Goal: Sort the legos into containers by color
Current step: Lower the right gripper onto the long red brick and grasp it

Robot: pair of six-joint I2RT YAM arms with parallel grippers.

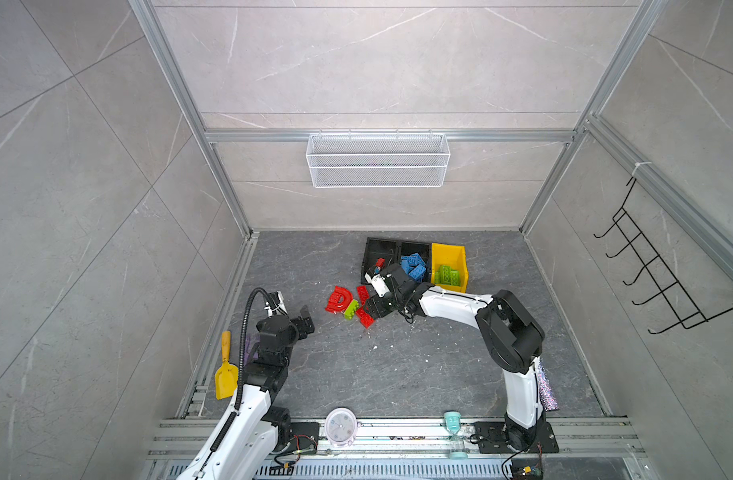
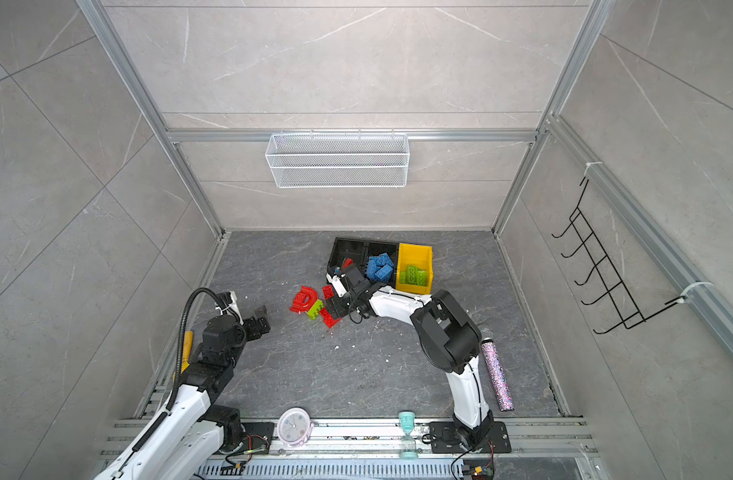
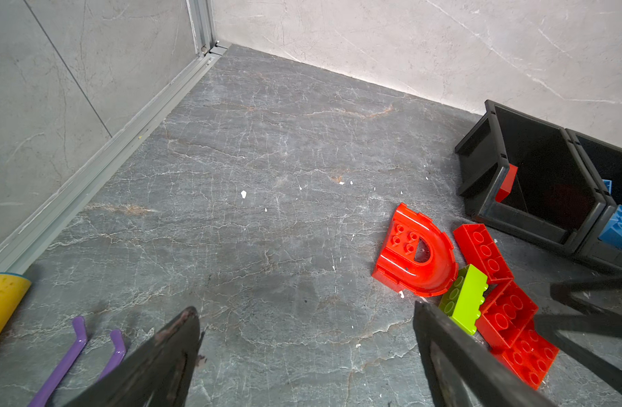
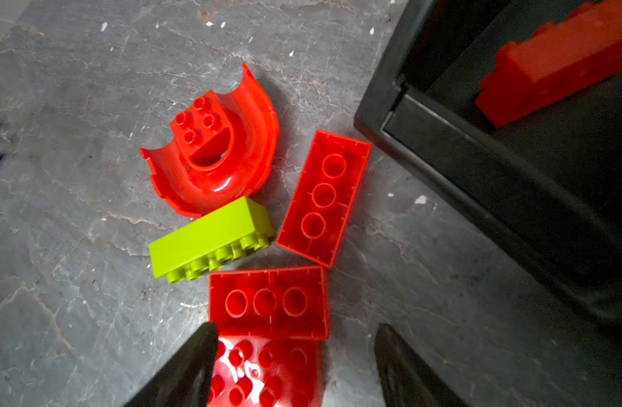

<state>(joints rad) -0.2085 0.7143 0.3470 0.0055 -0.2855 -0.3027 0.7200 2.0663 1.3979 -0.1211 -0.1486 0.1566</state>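
Note:
On the floor lie a red arch lego (image 1: 338,300) (image 4: 217,155), a lime brick (image 1: 351,309) (image 4: 210,239) and three red bricks (image 4: 323,197) (image 4: 267,303) (image 3: 485,252). My right gripper (image 1: 372,308) (image 4: 296,327) is open, low over the nearest red brick (image 4: 267,370); one finger touches it and the other stands apart. My left gripper (image 1: 307,321) (image 3: 306,308) is open and empty, left of the pile. The left black container (image 1: 377,249) holds a red brick (image 4: 556,63), the middle black one (image 1: 414,248) blue bricks (image 1: 412,266), the yellow one (image 1: 447,251) green bricks (image 1: 447,274).
A yellow shovel (image 1: 225,374) and a purple tool (image 3: 66,356) lie by the left wall. A glitter tube (image 2: 495,374) lies right of the right arm. A clock (image 1: 340,426) and hourglass (image 1: 454,432) stand on the front rail. A wire basket (image 1: 377,160) hangs on the back wall.

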